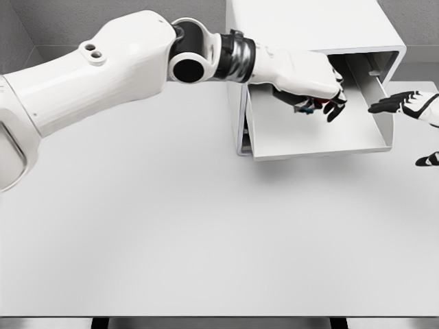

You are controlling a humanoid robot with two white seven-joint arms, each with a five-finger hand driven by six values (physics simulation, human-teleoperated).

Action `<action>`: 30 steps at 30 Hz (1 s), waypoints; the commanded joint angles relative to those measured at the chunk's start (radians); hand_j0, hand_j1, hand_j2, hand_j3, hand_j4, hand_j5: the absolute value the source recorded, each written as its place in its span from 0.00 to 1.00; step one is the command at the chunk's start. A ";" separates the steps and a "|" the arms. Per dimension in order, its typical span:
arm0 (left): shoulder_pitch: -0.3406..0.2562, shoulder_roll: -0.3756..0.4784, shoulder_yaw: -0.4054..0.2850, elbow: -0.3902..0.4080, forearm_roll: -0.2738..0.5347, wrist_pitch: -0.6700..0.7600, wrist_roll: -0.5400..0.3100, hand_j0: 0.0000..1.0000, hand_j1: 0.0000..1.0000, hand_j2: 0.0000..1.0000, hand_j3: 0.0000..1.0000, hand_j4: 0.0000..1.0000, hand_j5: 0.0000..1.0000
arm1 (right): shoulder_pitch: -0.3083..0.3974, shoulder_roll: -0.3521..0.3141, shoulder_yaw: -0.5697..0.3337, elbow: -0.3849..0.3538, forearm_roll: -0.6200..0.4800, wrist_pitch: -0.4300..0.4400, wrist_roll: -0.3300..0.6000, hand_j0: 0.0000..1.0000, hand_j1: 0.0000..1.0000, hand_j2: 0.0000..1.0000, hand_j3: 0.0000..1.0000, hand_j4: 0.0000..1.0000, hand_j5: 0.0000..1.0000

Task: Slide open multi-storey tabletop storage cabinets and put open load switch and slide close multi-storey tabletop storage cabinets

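White table (171, 240): left hand (312, 86) over pulled-out drawer (322, 133) grips half-hidden switch (306, 105); right hand (405, 104), cropped, fingers spread

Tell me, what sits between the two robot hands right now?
In the head view, the pulled-out drawer's side wall stands between them: the left hand reaches inside the drawer, the right hand waits outside it, fingers spread.

Bare simulated test space, plain white table (171, 226), white tabletop cabinet (302, 27), grey textured walls (89, 17), no furnishings
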State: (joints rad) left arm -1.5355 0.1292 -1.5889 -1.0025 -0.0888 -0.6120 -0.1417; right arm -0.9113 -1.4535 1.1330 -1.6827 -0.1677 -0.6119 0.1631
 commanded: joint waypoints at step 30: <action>0.014 0.133 0.014 -0.208 0.008 0.001 0.001 1.00 1.00 1.00 1.00 1.00 1.00 | -0.003 -0.001 0.004 -0.002 -0.007 0.001 -0.002 1.00 1.00 1.00 1.00 1.00 1.00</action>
State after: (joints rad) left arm -1.5217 0.2389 -1.5764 -1.1776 -0.0875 -0.6117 -0.1414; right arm -0.9143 -1.4534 1.1383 -1.6836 -0.1678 -0.6119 0.1625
